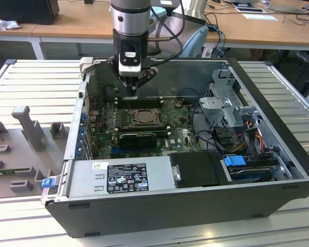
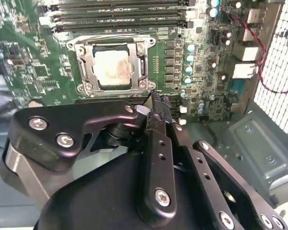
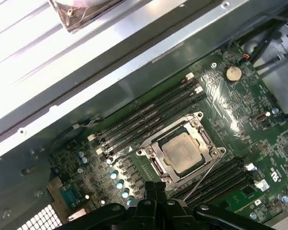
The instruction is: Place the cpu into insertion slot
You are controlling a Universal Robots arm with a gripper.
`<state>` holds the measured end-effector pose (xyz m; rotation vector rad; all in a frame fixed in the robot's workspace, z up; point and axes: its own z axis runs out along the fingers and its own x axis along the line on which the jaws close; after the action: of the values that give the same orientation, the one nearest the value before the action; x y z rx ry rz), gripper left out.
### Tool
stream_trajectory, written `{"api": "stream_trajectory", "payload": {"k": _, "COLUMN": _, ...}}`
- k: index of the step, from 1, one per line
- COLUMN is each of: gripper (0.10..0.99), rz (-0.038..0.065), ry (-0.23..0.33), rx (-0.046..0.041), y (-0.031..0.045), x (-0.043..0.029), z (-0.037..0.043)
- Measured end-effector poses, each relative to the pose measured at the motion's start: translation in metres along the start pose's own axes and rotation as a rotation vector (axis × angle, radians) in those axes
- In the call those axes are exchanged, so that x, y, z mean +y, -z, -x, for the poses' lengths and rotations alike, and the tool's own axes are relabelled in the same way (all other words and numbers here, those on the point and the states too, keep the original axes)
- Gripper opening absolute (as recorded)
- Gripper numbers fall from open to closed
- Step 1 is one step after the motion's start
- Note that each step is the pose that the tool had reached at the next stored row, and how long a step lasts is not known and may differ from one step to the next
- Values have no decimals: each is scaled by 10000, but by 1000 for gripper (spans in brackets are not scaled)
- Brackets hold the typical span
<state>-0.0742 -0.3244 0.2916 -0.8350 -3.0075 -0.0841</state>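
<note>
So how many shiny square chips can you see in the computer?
1. The cpu lies inside the insertion slot, within its metal frame, on the green board beside the long memory slots. More could be hidden under other parts.

Above insertion slot [image 1: 142,117]: open.
Far side: memory slots [image 1: 139,102].
Near side: expansion card [image 1: 138,139].
Exterior view's right: drive cage [image 1: 225,99].
</note>
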Motion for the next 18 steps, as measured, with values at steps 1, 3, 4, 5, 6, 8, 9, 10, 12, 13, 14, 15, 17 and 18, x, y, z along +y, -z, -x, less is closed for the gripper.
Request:
{"api": "stream_trajectory", "payload": {"k": 1, "gripper": 106, "rz": 4, "ry": 208, "rx": -9, "y": -3, "x": 0, "z": 1}}
{"api": "stream_trajectory", "payload": {"k": 3, "gripper": 106, "rz": 28, "ry": 655, "rx": -54, "y": -13, "x": -1, "z": 0}}
{"api": "stream_trajectory", "payload": {"k": 4, "gripper": 106, "rz": 32, "ry": 853, "rx": -64, "y": -17, "x": -1, "z": 1}}
{"api": "stream_trajectory", "payload": {"k": 5, "gripper": 106, "rz": 25, "ry": 1049, "rx": -55, "y": -17, "x": -1, "z": 0}}
{"api": "stream_trajectory", "payload": {"k": 6, "gripper": 106, "rz": 22, "ry": 1163, "rx": -49, "y": -17, "x": -1, "z": 0}}
{"api": "stream_trajectory", "payload": {"k": 8, "gripper": 106, "rz": 13, "ry": 1592, "rx": -28, "y": -18, "x": -1, "z": 0}}
{"api": "stream_trajectory", "payload": {"k": 9, "gripper": 106, "rz": 4, "ry": 1913, "rx": -12, "y": -19, "x": -1, "z": 0}}
{"api": "stream_trajectory", "payload": {"k": 10, "gripper": 106, "rz": -11, "ry": 2449, "rx": 15, "y": -19, "x": -1, "z": 0}}
{"api": "stream_trajectory", "payload": {"k": 12, "gripper": 106, "rz": -20, "ry": 2781, "rx": 32, "y": -19, "x": -1, "z": 0}}
{"api": "stream_trajectory", "payload": {"k": 13, "gripper": 106, "rz": -28, "ry": 3046, "rx": 45, "y": -19, "x": -1, "z": 0}}
{"api": "stream_trajectory", "payload": {"k": 14, "gripper": 106, "rz": -29, "ry": 3104, "rx": 46, "y": -19, "x": -2, "z": -1}}
{"api": "stream_trajectory", "payload": {"k": 15, "gripper": 106, "rz": -24, "ry": 3118, "rx": 38, "y": -21, "x": -6, "z": -7}}
{"api": "stream_trajectory", "payload": {"k": 17, "gripper": 106, "rz": -5, "ry": 3118, "rx": -9, "y": -27, "x": -28, "z": -43}}
{"api": "stream_trajectory", "payload": {"k": 18, "gripper": 106, "rz": 2, "ry": 3119, "rx": -25, "y": -32, "x": -37, "z": -58}}
